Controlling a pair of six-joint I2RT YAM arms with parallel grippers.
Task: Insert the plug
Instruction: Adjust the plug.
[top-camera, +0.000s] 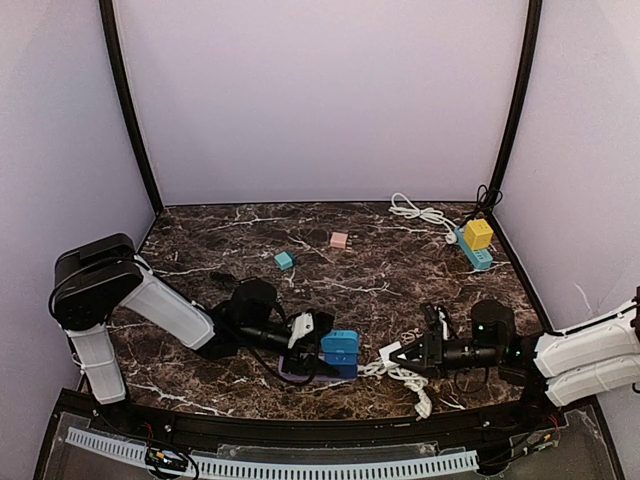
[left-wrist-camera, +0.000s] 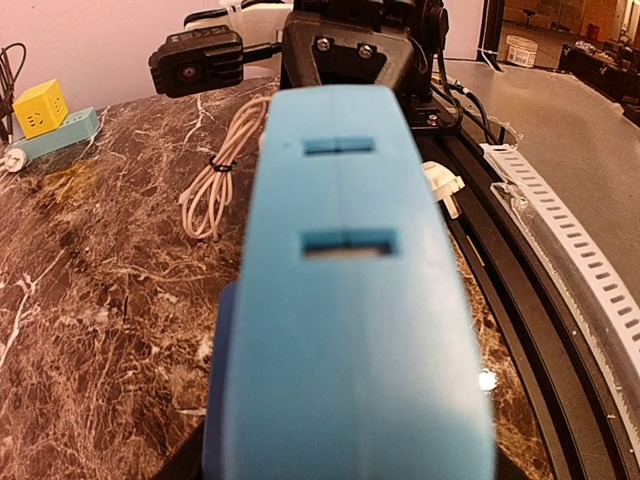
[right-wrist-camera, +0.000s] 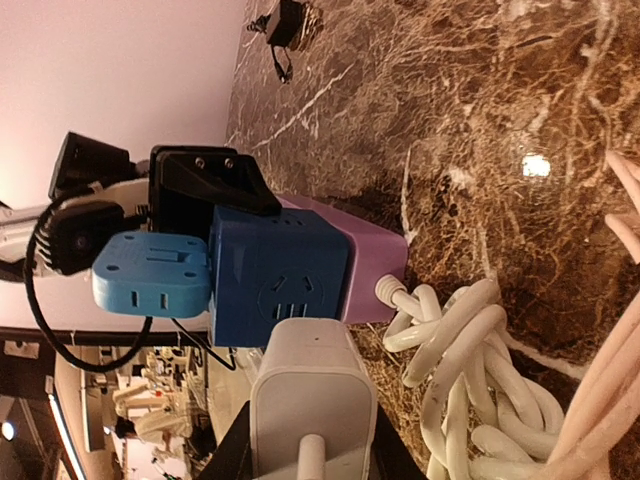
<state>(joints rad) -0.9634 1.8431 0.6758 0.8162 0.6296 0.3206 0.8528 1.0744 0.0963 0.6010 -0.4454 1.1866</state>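
You get soft, even light from above: the lilac walls (top-camera: 320, 100) look flat, and the dark counter (top-camera: 400, 280) stays readable with only faint shadows. Your top view is sharp throughout, though its black posts (top-camera: 125, 100) bow slightly toward the edges. In your left wrist view the blue block (left-wrist-camera: 350, 320) sits so near the lens that it blurs, while the background holds focus; a small glare spot (left-wrist-camera: 487, 380) shines on the counter. Your right wrist view shows a similar highlight (right-wrist-camera: 537, 165), and the plug (right-wrist-camera: 312, 400) at the bottom edge is soft.
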